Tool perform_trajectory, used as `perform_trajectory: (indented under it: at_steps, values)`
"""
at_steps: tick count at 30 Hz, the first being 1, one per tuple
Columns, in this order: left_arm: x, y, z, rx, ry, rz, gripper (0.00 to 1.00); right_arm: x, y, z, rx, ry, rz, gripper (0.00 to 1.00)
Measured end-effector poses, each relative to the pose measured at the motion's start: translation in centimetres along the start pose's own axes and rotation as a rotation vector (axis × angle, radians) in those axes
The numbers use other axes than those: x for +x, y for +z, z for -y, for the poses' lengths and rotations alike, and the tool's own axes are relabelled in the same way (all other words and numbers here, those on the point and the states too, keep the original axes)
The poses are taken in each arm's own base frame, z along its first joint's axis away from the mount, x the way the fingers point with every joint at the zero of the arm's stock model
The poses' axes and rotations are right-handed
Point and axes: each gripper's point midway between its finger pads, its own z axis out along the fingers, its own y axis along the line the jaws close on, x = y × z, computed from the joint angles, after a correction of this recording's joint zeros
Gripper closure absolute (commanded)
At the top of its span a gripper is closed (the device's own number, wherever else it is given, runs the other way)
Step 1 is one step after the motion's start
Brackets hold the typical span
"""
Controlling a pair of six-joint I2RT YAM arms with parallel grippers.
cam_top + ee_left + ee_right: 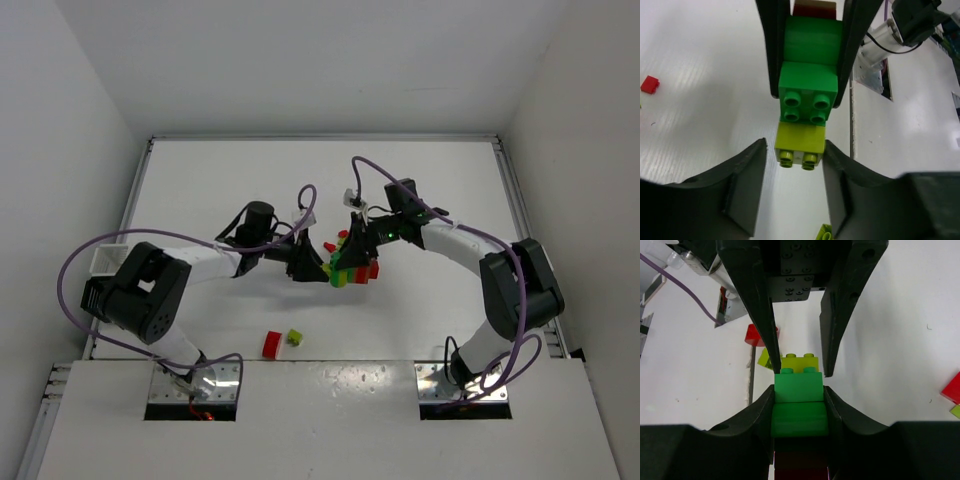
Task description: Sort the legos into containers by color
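My right gripper is shut on a clicked stack of legos, held above the table's middle. Its jaws pinch the two dark green bricks; dark red bricks sit behind them. A lime brick forms the stack's free end. My left gripper faces it, jaws open on either side of that lime brick: the right one touches it and a narrow gap shows at the left one. A white container stands at the far left, half hidden by the left arm.
A loose red brick and a lime brick lie near the front edge between the arm bases. More red bricks lie under and beside the grippers. Grey base plates sit at the near edge.
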Motion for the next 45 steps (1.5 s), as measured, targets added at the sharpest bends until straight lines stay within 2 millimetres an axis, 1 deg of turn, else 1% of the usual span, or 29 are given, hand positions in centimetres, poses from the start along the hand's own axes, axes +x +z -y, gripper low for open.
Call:
perform_trajectory:
  at_steps: [2,3,6,9,11,14,18,21,24,25,28,30,33,35,37,39,41,43,44,45]
  values:
    - [0.3,0.2,0.0,0.009,-0.011,-0.014,0.57,-0.1,0.0,0.0,0.002,0.002,0.003,1.00]
    - [0.4,0.2,0.1,0.018,-0.014,-0.020,0.63,-0.1,0.0,0.1,0.005,0.003,0.002,1.00]
    - [0.5,0.3,0.2,0.028,-0.006,-0.025,0.71,-0.1,-0.1,0.2,0.008,0.008,0.002,1.00]
    - [0.6,0.2,0.1,0.020,-0.005,-0.028,0.74,0.2,-0.3,0.5,0.021,-0.003,-0.004,1.00]
    - [0.8,0.1,0.0,0.015,-0.013,-0.035,0.76,0.7,-0.5,0.9,0.042,-0.018,-0.016,1.00]
    - [1.7,-0.1,-0.3,0.000,-0.028,-0.054,0.77,2.3,-1.1,2.1,0.099,-0.011,-0.040,1.00]
    - [3.3,-0.7,-0.3,-0.025,-0.053,-0.078,0.79,5.8,-2.2,3.8,0.222,0.041,-0.094,1.00]
    - [2.9,-1.2,-0.4,-0.046,-0.036,-0.068,0.79,7.2,-2.8,4.8,0.303,0.062,-0.122,1.00]
    - [2.1,-1.4,-0.3,-0.058,-0.003,-0.053,0.79,6.4,-3.6,6.6,0.411,0.029,-0.117,1.00]
    - [1.8,-1.5,-0.3,-0.062,0.006,-0.047,0.79,6.0,-3.9,7.3,0.451,0.013,-0.111,0.97]
    - [1.5,-1.6,-0.3,-0.075,0.021,-0.040,0.79,5.2,-4.6,9.1,0.547,-0.016,-0.098,0.97]
    - [1.3,-1.7,-0.4,-0.084,0.028,-0.036,0.79,4.3,-5.3,10.4,0.620,-0.036,-0.075,1.00]
    - [1.0,-1.8,-0.6,-0.100,0.036,-0.029,0.79,2.7,-6.6,12.6,0.742,-0.064,-0.022,1.00]
    - [0.8,-2.0,-0.7,-0.108,0.040,-0.025,0.79,2.0,-7.3,14.0,0.807,-0.069,0.011,1.00]
    - [0.6,-2.2,-0.9,-0.120,0.044,-0.019,0.79,2.0,-7.8,15.4,0.867,-0.047,0.033,1.00]
    - [0.5,-2.4,-1.2,-0.131,0.042,-0.015,0.80,2.3,-8.2,16.7,0.920,-0.017,0.050,0.87]
    - [0.4,-2.6,-1.5,-0.142,0.040,-0.011,0.80,2.8,-8.6,17.9,0.970,0.012,0.061,0.83]
    - [0.3,-2.9,-1.8,-0.155,0.039,-0.005,0.80,3.2,-8.7,18.6,0.998,0.033,0.067,0.77]
    - [0.2,-3.1,-1.9,-0.160,0.040,-0.001,0.80,3.4,-8.7,18.8,1.009,0.043,0.069,0.66]
    - [0.0,-3.3,-2.0,-0.166,0.042,0.004,0.82,3.5,-8.8,18.9,1.018,0.052,0.072,0.63]
